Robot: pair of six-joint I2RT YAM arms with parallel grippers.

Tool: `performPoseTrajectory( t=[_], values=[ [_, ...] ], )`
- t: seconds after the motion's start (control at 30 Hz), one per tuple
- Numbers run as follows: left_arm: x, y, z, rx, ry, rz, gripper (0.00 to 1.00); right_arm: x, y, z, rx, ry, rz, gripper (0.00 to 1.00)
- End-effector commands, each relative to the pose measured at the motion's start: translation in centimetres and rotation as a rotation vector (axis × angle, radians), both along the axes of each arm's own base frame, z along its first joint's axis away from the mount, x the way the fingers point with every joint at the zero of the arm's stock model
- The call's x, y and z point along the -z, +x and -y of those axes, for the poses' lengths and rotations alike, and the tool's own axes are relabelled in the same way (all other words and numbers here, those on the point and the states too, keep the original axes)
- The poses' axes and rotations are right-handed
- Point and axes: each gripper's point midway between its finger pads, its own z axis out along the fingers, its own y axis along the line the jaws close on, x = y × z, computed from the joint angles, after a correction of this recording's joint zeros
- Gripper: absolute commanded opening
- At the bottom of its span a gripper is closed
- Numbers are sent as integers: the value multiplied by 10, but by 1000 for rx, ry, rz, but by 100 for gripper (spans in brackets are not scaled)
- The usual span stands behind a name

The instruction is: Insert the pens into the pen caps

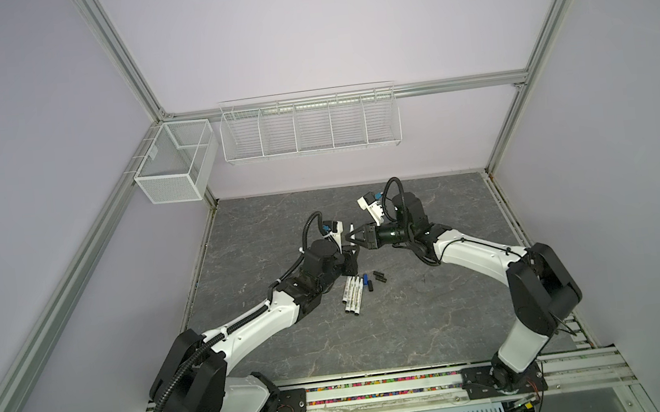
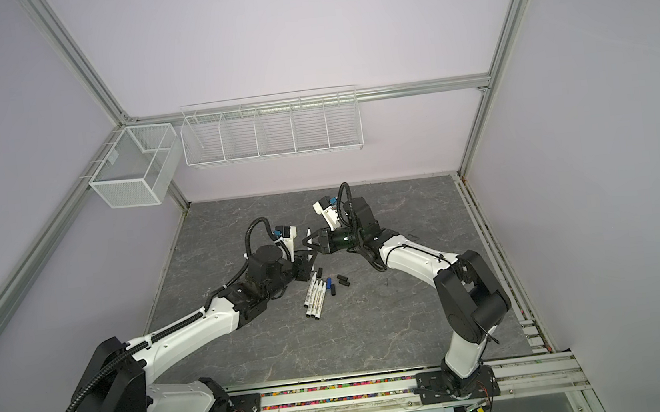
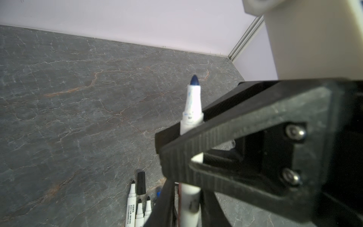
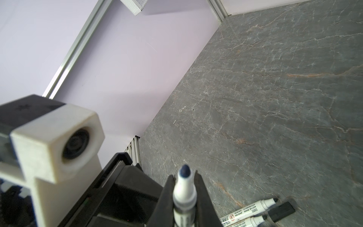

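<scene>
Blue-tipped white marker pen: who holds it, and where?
The right gripper clamps the blue-tipped white marker pen below its neck; the left gripper flanks its lower barrel, grip unclear.

The right gripper (image 3: 183,128) hides the blue-tipped pen (image 3: 192,110) mid-barrel, its lower end blurs, and the frame edge crops the lying pens (image 3: 131,208).
</scene>
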Motion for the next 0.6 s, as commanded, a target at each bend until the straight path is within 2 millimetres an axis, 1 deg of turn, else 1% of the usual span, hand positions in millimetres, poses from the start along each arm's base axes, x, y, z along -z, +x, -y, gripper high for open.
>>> performPoseTrajectory(
  t=[0.0,0.1,0.2,0.47,0.57],
  values=[
    [-6,2,-5,-21,-20,8,22,-11,-1,6,15,19,18,7],
    [-7,2,-4,-16,-22,12,23,-11,-2,6,12,17,20,7],
    [-8,2,-1,-9,-24,12,21,-11,-3,6,5,16,23,7],
    [-6,6,4,-3,-19,8,0,-9,-6,7,-8,5,24,7],
    [-3,8,2,-19,-21,4,0,-8,-7,7,-9,1,23,7]
  ],
)
